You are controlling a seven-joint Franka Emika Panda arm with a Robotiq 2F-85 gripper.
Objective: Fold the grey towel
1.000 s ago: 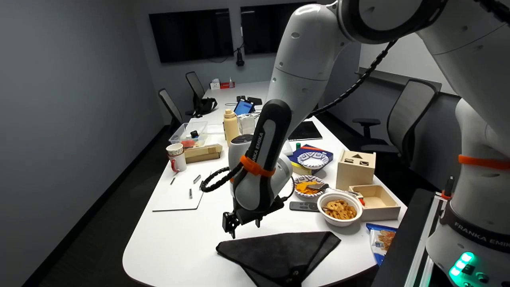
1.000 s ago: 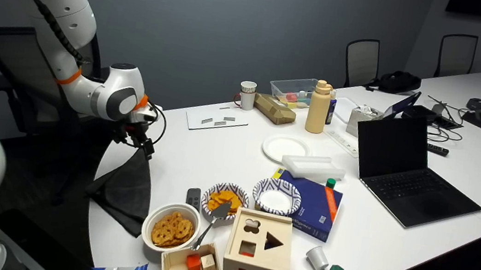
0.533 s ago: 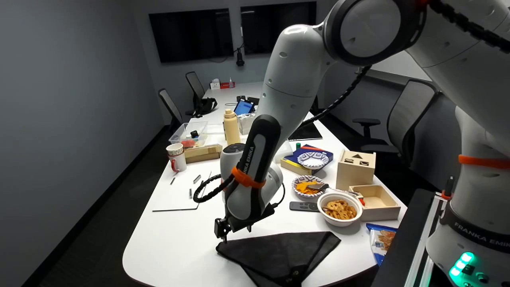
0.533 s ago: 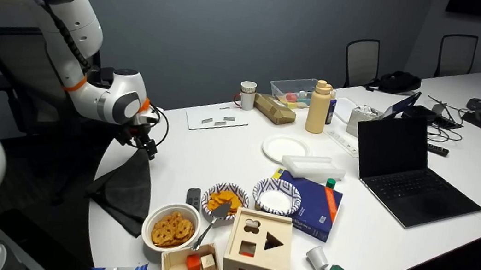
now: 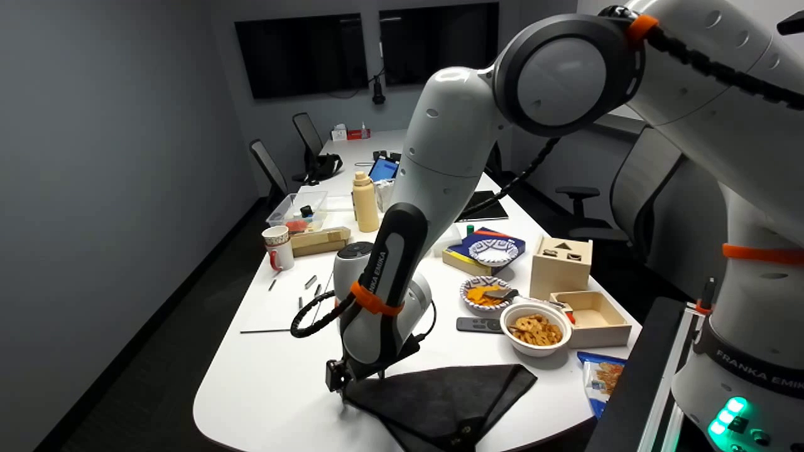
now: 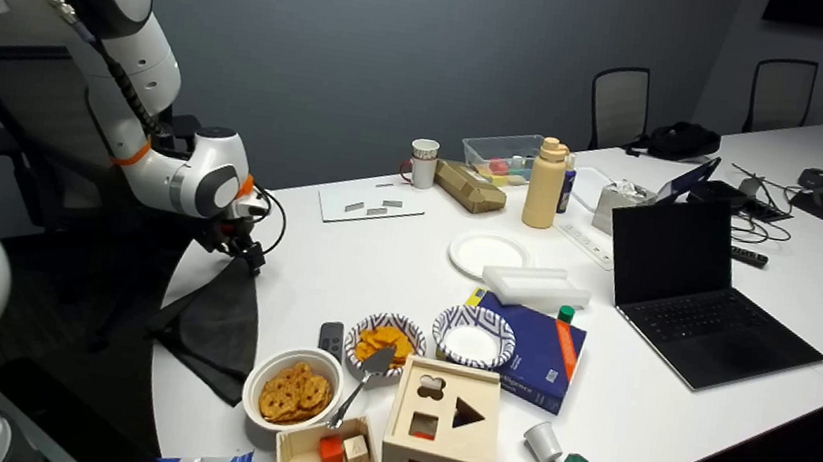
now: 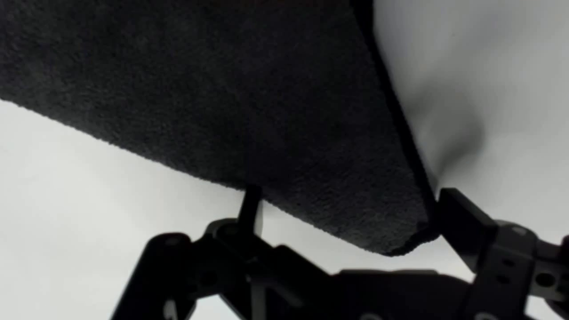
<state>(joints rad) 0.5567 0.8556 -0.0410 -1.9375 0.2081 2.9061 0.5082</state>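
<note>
My gripper (image 7: 350,198) is spread wide, nothing held, astride the left corner of the towel (image 5: 433,397) in an exterior view; I should skim the table (image 5: 270,389), pinch deep, lift slowly.

The towel (image 6: 220,325), at eight o'clock in an exterior view, is charcoal, close to black; the surface (image 6: 341,285) under it is white, the jaws black. At twelve o'clock the mug (image 6: 424,174) is white, trimmed in red. The bottle (image 6: 542,191) at two is sandy yellow, the book (image 6: 536,344) at four navy with an orange stripe. At six, a bowl (image 6: 414,333) of orange chips (image 6: 383,339) wears a purplish-and-white geometric pattern.
</note>
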